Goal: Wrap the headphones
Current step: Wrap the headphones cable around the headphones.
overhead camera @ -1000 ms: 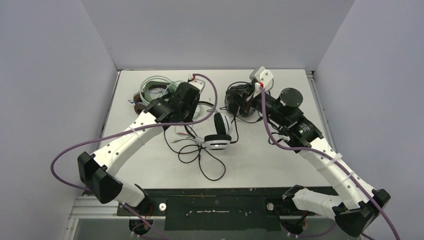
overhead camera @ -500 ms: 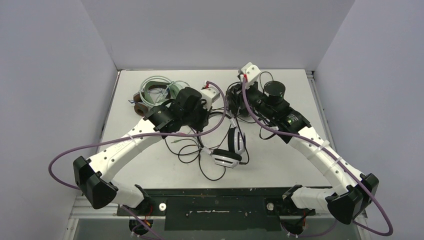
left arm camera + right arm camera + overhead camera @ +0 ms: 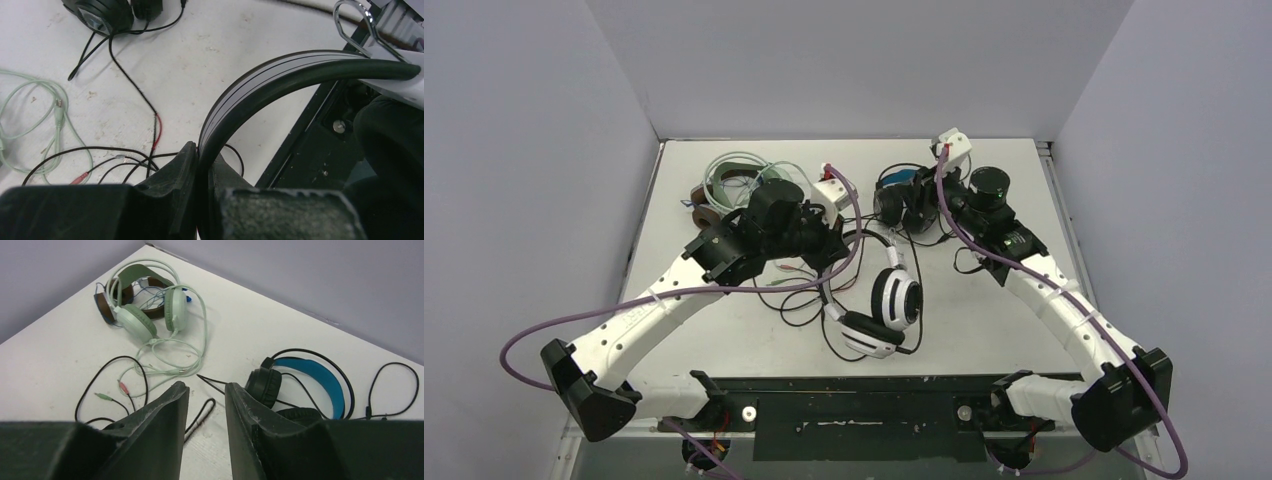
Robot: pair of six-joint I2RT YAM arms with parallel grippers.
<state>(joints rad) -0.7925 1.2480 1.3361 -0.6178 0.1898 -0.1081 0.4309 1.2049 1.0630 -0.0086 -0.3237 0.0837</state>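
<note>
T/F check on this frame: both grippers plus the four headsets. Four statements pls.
1. The left gripper is shut on the headband of the white headset. True.
2. The right gripper holds the black headset with the blue headband. False: its jaws stand apart and empty, and that headset lies on the table.
3. The mint green headset lies against the brown headset. True.
4. All cords are wrapped up. False: loose cords sprawl over the table.
</note>
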